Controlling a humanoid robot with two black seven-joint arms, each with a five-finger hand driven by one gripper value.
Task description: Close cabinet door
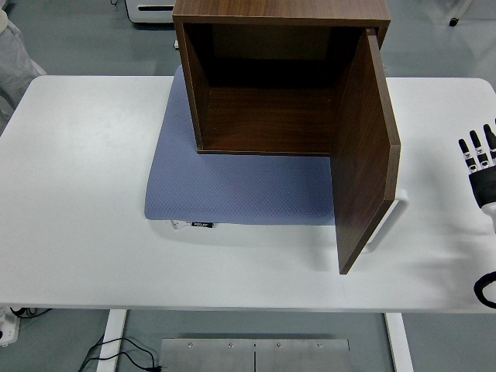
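A dark wooden cabinet (271,77) stands at the back middle of the white table (77,194), resting on a blue-grey mat (232,190). Its inside is empty. Its door (364,155) is hinged on the right side and swung wide open, sticking out toward the table's near edge. A white handle (389,221) shows behind the door's lower outer edge. My right hand (480,167) comes in at the right edge, fingers straight and pointing up, well to the right of the door and apart from it. It holds nothing. The left arm is out of view.
A person's white sleeve (12,62) shows at the top left corner. A black cable loop (486,291) lies at the right edge near the table's front. Cables (116,353) and a metal plate (256,355) lie on the floor below.
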